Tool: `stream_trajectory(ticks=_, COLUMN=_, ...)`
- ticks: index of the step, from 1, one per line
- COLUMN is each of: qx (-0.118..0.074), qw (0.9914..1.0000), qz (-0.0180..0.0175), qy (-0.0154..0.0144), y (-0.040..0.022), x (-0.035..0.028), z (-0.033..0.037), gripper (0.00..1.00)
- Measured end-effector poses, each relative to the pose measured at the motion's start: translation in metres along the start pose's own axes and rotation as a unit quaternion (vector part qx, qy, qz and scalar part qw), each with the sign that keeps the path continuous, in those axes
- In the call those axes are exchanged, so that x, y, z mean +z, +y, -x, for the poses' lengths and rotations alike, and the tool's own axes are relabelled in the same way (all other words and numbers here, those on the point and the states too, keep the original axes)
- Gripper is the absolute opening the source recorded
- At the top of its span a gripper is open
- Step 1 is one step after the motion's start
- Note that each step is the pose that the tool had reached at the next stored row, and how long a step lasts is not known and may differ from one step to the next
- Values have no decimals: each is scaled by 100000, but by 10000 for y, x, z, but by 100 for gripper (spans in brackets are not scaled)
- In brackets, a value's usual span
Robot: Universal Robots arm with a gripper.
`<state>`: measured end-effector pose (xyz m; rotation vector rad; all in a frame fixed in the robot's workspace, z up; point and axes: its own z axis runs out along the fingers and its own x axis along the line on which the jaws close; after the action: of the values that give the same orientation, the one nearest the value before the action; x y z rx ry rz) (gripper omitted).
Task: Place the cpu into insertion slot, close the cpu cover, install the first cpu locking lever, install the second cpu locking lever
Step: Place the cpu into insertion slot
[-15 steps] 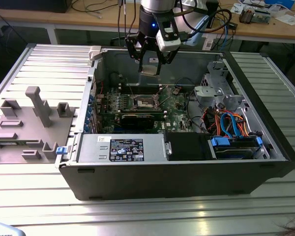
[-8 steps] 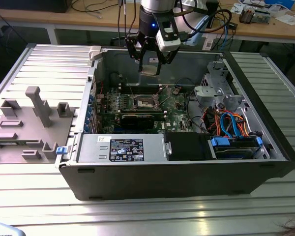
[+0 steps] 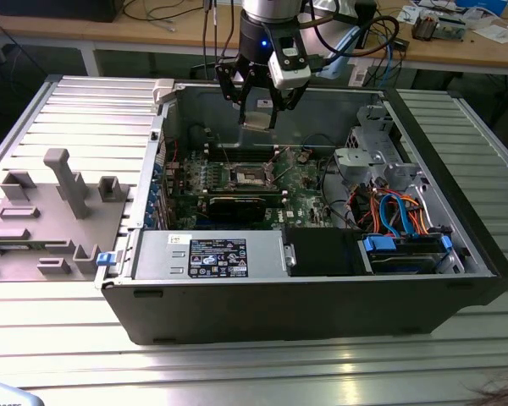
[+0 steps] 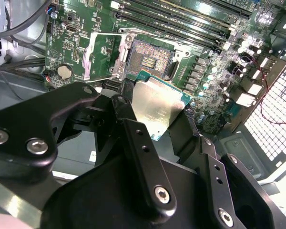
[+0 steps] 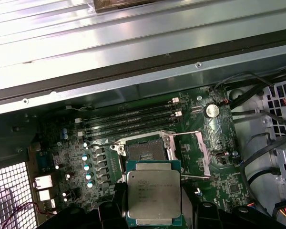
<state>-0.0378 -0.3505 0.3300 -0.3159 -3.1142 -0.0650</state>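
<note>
Black fingers (image 4: 133, 136) of the gripper (image 3: 260, 114) pinch the cpu (image 5: 154, 198) by two opposite edges, its metal top turned to the first wrist view. The first step is in hand: the chip hangs over the open computer case (image 3: 322, 313) and is not yet seated. In the exterior view the insertion slot (image 3: 244, 176) lies at six o'clock of the gripper, clearly apart from it. The cpu cover (image 5: 202, 150) stands swung open just beside the slot, so the socket is bare. As I judge it, seating calls for squaring the chip's edges with the socket rim and coming down level. I count one cpu, one slot, one cover, one gripper with two fingers, and one coin battery (image 5: 210, 110). I cannot count the levers with certainty.
</note>
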Motion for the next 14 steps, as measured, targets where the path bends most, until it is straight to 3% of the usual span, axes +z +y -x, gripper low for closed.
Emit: stream_trajectory(ticks=14, qx=296, qw=100000, qz=4, qy=-13, y=0, x=2, z=0, gripper=55)
